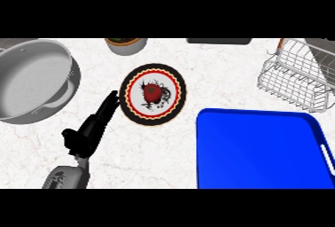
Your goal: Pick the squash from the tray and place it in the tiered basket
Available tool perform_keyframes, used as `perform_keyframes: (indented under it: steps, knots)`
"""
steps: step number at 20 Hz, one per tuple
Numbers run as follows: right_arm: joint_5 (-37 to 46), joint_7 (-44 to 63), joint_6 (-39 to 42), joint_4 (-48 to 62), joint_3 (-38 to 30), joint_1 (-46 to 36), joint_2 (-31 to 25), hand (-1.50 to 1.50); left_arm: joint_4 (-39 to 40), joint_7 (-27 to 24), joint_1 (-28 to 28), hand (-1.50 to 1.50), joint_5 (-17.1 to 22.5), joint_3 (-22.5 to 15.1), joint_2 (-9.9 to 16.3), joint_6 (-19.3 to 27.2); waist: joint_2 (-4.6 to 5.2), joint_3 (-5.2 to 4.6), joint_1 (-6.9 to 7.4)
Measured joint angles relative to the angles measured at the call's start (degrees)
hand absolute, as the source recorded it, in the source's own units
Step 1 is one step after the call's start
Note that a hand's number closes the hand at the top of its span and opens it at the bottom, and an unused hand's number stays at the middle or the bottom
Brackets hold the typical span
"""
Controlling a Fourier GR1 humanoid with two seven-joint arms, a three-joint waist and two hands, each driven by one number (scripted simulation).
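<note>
Head view: the left hand [85,133] is shown with fingers [104,108] straight and open, holding nothing, apparently at rest. Just beyond the fingertips a patterned plate [155,94] is seen; farther right lies the blue tray [262,150], no squash visible; the wire basket [294,73] stands beyond.

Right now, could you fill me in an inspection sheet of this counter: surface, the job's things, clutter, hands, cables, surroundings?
Surface: white marbled counter.
Job's things: blue tray at lower right, no squash seen on it; white wire basket at upper right.
Clutter: patterned plate in the middle, a red design at its centre; grey pan at left; small pot at the top edge.
Hands: left hand open, fingers straight, pointing towards the plate; right hand not in view.
Cables: nothing seen.
Surroundings: dark object at the top edge, unclear what.
</note>
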Motion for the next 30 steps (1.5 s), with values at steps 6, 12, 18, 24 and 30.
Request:
perform_keyframes:
  steps: [6,12,18,24,30]
  knots:
    - [-3.9,5.5,2.6,5.6,-4.3,-3.0,1.6,-1.5,0.1,-0.3,0.5,0.0,-0.1,0.4,0.0,-0.1,-0.08,-0.01,-0.3]
    - [-9.2,11.8,3.9,9.1,-9.5,-5.1,2.4,-1.5,-0.4,0.3,0.3,0.0,-0.5,0.2,-0.4,0.3,-0.1,0.0,-0.43]
    - [-10.6,11.0,-3.0,7.6,-11.9,-4.7,0.3,-1.5,0.2,0.2,-0.3,0.0,-0.2,1.1,-0.1,0.1,-0.07,-0.01,-0.65]
    - [-9.1,8.0,-14.2,5.5,-13.1,-1.3,-6.6,-1.5,0.2,0.0,0.2,0.0,-0.2,1.5,0.1,0.0,-0.18,0.01,-1.33]
    - [-13.7,0.4,-16.7,5.0,-19.9,5.3,-14.7,-1.5,-0.3,1.1,0.0,0.0,0.4,2.3,0.6,-0.3,-0.25,0.09,-1.87]
